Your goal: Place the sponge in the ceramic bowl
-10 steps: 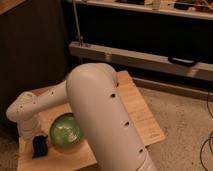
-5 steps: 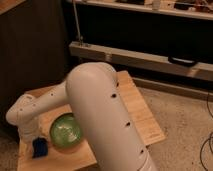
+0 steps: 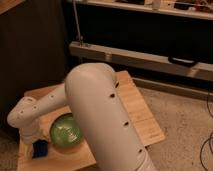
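Note:
The small blue sponge (image 3: 40, 149) sits at the front left corner of the wooden table (image 3: 135, 107). Just to its right stands the green ceramic bowl (image 3: 65, 133), glossy and round. My white arm sweeps from the lower right across the table and bends down at the left. Its gripper (image 3: 36, 143) points down right at the sponge, left of the bowl, and its tip is hidden behind the wrist and the sponge. The sponge is resting on the table; whether it is gripped cannot be told.
The low wooden table ends close to the sponge on the left and front. Behind it runs a metal shelf rail (image 3: 145, 59) with a dark handle (image 3: 181, 62). Speckled floor (image 3: 185, 125) lies to the right, with cables (image 3: 207, 145) at the edge.
The arm's wrist end has sunk slightly toward the front left corner. Sponge and bowl stay where they were.

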Robot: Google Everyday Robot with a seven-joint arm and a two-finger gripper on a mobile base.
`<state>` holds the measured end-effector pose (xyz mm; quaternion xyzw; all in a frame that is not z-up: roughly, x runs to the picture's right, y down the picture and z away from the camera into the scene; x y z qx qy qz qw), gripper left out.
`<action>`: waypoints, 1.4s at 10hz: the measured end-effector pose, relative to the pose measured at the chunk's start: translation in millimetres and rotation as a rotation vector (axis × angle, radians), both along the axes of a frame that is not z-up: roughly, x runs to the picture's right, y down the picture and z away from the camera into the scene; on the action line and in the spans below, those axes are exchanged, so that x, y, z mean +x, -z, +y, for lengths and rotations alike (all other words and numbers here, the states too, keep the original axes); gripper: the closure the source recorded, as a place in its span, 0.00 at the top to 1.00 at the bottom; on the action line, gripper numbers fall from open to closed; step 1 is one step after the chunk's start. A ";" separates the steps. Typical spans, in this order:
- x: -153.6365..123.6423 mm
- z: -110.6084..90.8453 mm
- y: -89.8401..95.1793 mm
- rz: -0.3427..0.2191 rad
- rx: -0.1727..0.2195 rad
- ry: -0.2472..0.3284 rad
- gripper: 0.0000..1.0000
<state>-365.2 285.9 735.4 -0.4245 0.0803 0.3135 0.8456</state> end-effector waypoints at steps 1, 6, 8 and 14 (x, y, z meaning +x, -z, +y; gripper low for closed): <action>-0.1 1.4 -3.5 0.014 0.004 -0.002 0.67; 4.1 7.0 -14.4 0.055 -0.003 -0.026 0.67; 3.5 8.5 -16.5 0.063 -0.004 -0.036 0.56; 4.2 8.1 -18.7 0.086 -0.006 -0.042 0.02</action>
